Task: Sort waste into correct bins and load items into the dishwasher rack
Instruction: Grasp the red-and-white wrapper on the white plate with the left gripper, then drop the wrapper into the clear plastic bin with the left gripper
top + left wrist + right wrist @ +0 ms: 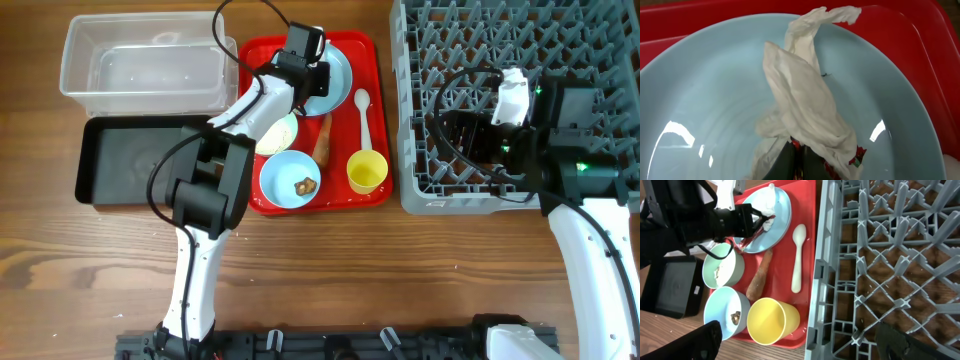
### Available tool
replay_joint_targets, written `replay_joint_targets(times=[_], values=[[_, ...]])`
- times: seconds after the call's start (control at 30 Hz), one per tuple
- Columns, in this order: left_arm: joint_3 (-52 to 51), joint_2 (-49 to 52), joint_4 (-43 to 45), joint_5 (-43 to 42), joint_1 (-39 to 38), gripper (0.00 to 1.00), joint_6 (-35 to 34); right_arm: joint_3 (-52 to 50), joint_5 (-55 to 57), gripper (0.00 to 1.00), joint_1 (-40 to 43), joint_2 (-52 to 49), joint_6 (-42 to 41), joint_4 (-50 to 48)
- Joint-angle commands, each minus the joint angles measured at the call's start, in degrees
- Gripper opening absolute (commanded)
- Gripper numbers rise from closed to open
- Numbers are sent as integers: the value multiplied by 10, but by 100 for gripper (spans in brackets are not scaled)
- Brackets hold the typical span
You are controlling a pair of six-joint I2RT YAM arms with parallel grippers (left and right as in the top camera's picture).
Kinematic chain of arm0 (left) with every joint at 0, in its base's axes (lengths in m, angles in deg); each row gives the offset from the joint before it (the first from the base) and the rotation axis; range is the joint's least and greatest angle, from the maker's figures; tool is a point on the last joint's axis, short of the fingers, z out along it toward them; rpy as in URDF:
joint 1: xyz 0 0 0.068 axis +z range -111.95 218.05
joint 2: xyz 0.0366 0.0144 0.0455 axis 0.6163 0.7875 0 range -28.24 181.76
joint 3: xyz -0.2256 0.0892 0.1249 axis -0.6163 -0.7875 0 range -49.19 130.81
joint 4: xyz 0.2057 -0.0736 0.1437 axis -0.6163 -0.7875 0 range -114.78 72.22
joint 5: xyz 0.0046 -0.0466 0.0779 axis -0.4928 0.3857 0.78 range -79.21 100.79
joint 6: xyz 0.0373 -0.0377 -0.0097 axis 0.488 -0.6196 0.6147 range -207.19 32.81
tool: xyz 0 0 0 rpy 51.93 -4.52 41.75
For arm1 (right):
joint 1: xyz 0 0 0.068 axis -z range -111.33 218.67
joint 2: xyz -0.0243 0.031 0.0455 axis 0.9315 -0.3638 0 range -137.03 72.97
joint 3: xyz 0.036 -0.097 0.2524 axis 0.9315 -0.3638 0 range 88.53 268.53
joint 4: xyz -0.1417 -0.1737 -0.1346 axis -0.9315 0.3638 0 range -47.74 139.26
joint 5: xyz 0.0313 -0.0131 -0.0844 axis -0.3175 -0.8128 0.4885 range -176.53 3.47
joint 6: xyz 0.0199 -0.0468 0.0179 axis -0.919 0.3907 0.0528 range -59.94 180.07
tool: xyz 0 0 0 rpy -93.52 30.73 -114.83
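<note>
The left arm reaches from the near table edge up and across the flat red serving tray (378, 120), its wrist bent down over the round light-blue plate (338, 78) at the tray's far end. The left gripper (801, 162) points into the plate, its dark fingers (786, 161) pinched together on the lower end of the crumpled red-and-white wrapper (800, 100). The right arm comes up from the near right corner and holds its wrist over the large square grey plastic dishwasher rack (520, 40), near the rack's left wall. The right gripper (797, 330) has its fingers spread wide apart and holds nothing.

Only the left wrist view shows the grip up close: the wrapper is mostly white, with red print beside the fingers, and its twisted top stands up from the plate. The right wrist view shows the same grip from the side, and also white rice grains (717, 272) in one bowl. The overhead view shows both bins more fully, the clear plastic rectangular tub (150, 60) and the shallower black rectangular tray (130, 160) just in front of it, left of the red tray.

On the red tray there are one plate, two small pale bowls (290, 178) (280, 135), one small yellow cup (367, 172), one white plastic spoon (363, 115), one orange-brown carrot-like stick (322, 140), and one small brown food lump (305, 184) inside the nearer bowl. There is one rack.
</note>
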Motion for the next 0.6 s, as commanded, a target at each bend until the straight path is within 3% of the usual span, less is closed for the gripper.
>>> replay_joint_targets(times=[0.0, 0.17, 0.33, 0.57], values=[[4, -85, -8, 2, 17, 4, -6, 11, -13, 100, -3, -4, -8, 0], [4, -208, -35, 2, 59, 4, -6, 11, -13, 100, -3, -4, -8, 0], [4, -269, -92, 4, 120, 4, -8, 11, -13, 100, -3, -4, -8, -1], [2, -211, -145, 34, 241, 4, -120, 11, -13, 100, -3, -4, -8, -2]])
